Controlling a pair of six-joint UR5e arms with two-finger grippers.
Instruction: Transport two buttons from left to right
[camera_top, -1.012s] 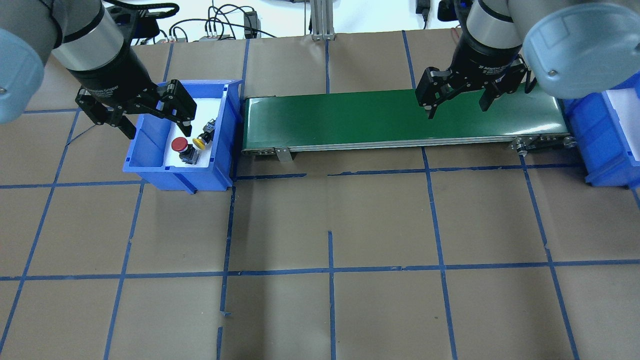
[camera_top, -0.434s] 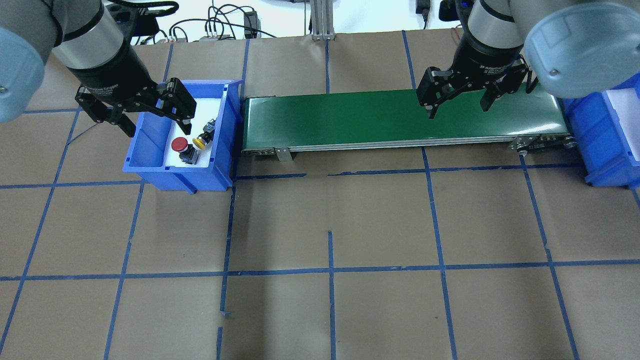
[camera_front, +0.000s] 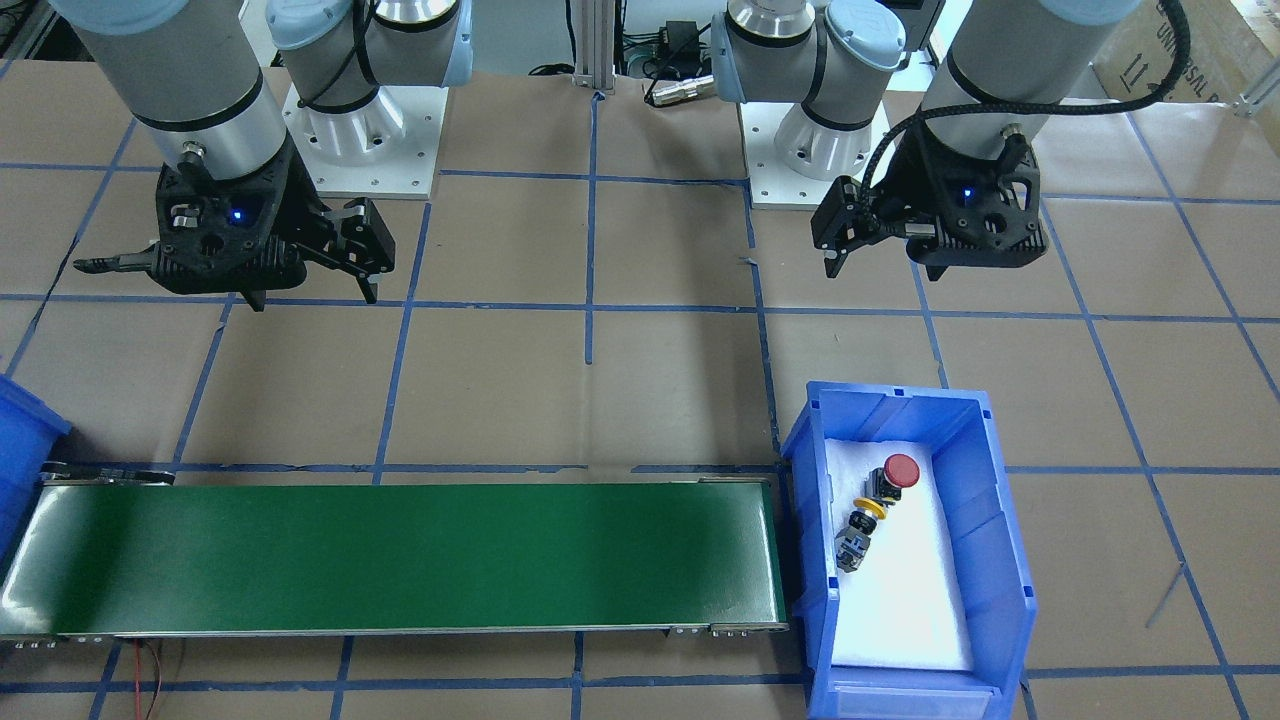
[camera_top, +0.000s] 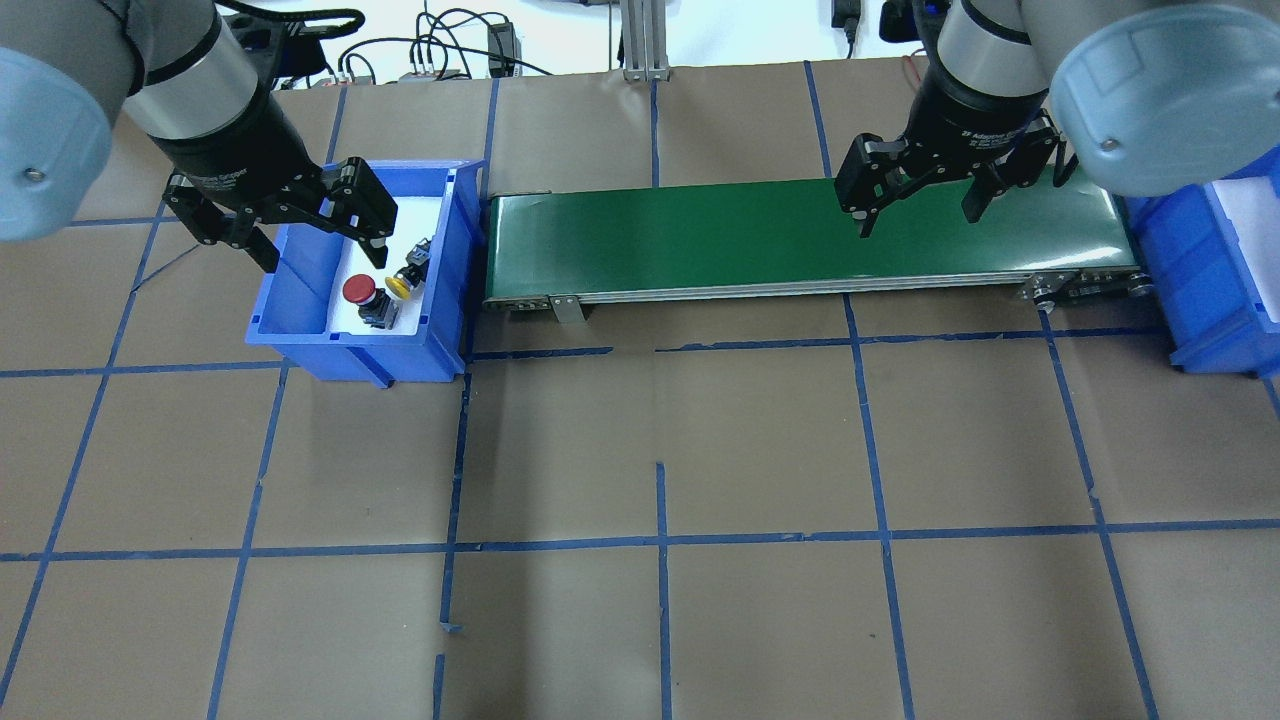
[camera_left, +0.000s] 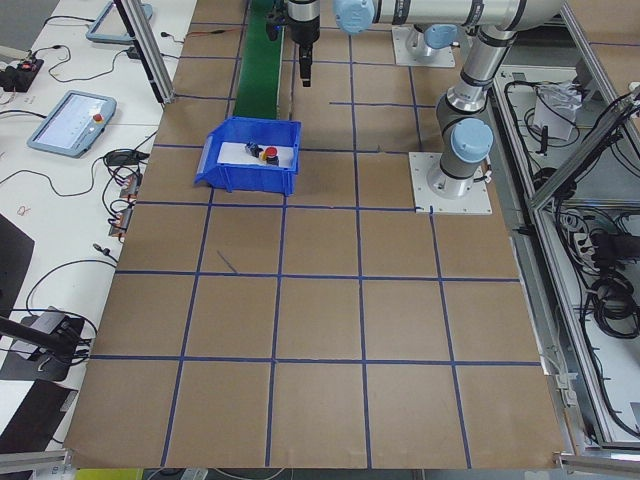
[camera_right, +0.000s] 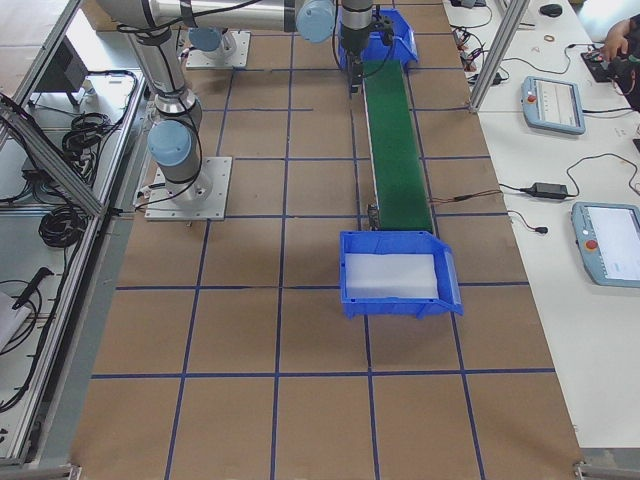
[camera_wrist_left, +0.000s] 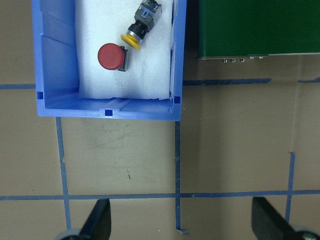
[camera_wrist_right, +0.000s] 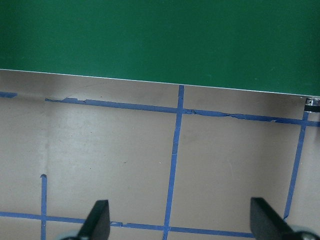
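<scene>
Table (camera_top: 760, 430) | buttons (camera_top: 358, 290) in bin (camera_top: 345, 352) beside left claw (camera_top: 322, 258), spread | right claw (camera_top: 917, 222) spread

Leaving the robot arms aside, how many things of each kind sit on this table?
Push-buttons: 2 (red mushroom-capped button, yellow-capped button)
Blue plastic bins: 2 (left bin, right bin)
Green conveyor belt: 1
Total: 5

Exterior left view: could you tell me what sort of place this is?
Likely a robotics lab workcell: a tape-gridded table, a green conveyor between blue bins, and teach pendants alongside.
</scene>
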